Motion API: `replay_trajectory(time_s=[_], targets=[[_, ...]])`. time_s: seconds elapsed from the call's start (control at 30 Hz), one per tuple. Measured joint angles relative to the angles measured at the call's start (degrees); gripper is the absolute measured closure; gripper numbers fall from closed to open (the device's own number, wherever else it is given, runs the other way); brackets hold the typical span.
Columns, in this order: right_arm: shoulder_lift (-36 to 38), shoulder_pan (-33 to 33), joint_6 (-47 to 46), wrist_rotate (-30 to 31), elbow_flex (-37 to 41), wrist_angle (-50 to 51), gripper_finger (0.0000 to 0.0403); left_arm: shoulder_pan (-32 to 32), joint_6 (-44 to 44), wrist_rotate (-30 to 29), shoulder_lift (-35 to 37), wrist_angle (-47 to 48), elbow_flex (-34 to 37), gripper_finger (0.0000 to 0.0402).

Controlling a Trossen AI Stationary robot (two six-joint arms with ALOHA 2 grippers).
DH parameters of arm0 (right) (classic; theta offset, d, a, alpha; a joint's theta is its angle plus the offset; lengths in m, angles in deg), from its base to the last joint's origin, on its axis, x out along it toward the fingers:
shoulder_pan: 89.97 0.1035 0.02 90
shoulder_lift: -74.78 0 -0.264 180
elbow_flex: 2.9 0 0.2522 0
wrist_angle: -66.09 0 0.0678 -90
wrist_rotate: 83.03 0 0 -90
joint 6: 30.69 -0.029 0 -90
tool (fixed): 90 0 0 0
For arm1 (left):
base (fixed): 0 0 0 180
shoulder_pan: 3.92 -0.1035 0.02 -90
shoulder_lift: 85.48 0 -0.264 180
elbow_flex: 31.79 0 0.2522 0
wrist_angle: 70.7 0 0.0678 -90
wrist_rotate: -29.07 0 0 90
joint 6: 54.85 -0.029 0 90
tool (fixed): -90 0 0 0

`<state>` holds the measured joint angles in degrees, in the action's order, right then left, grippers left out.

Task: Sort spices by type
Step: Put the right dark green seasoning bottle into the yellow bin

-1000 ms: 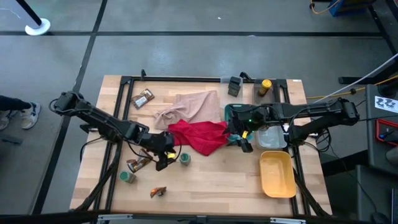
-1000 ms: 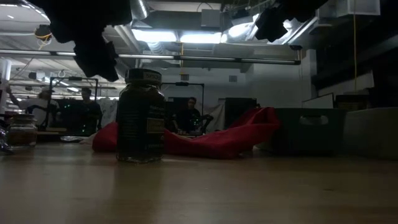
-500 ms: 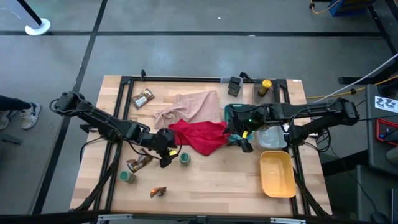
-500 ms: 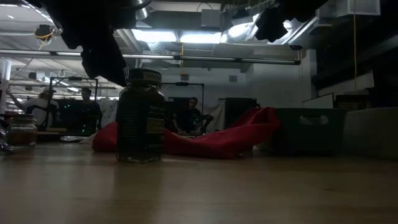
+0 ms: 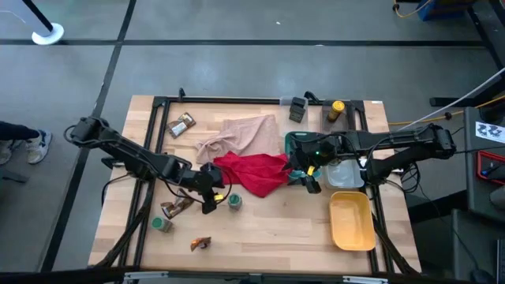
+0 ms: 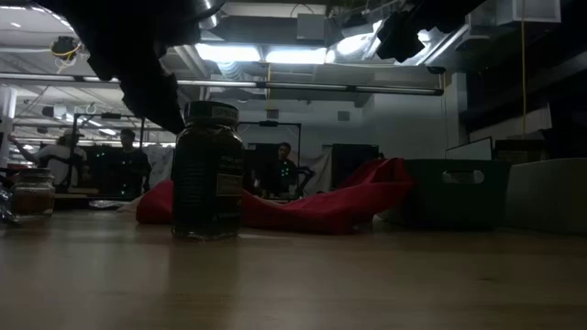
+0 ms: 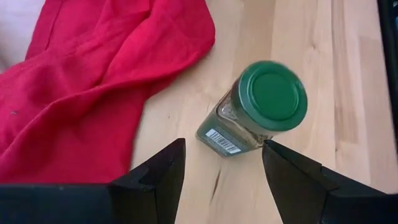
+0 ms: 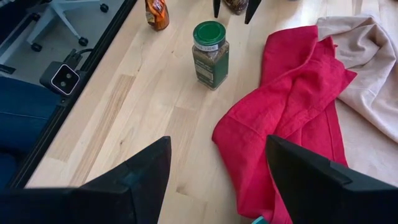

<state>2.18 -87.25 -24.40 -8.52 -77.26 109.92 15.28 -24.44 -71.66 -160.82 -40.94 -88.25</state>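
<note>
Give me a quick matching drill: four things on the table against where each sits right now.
Things:
1. green-lidded glass spice jar
2. crumpled red cloth
3. yellow plastic tray
4. yellow-capped bottle

Places:
A. near-right part of the table
B. far edge, right of centre
C. just ahead of the open left gripper
D. table's middle, against the beige cloth

Pairs: 1-C, 2-D, 3-A, 4-B
</note>
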Motion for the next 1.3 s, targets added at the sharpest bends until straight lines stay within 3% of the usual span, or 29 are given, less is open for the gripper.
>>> replay_trajectory(time_s=[0.27, 0.8, 1.3], targets=[[0.0, 0.0, 0.0, 0.0, 0.0, 0.0, 0.0143, 2.3, -11.2, 0.1, -1.4, -0.1, 0.0, 0.0205], [0.0, 0.0, 0.0, 0.0, 0.0, 0.0, 0.0143, 1.8, -5.1, 0.0, -5.0, -0.5, 0.0, 0.0205], [0.0, -0.1, 0.0, 0.0, 0.0, 0.0, 0.0143, 2.1, -12.5, 0.0, -8.1, -7.4, 0.0, 0.0205]])
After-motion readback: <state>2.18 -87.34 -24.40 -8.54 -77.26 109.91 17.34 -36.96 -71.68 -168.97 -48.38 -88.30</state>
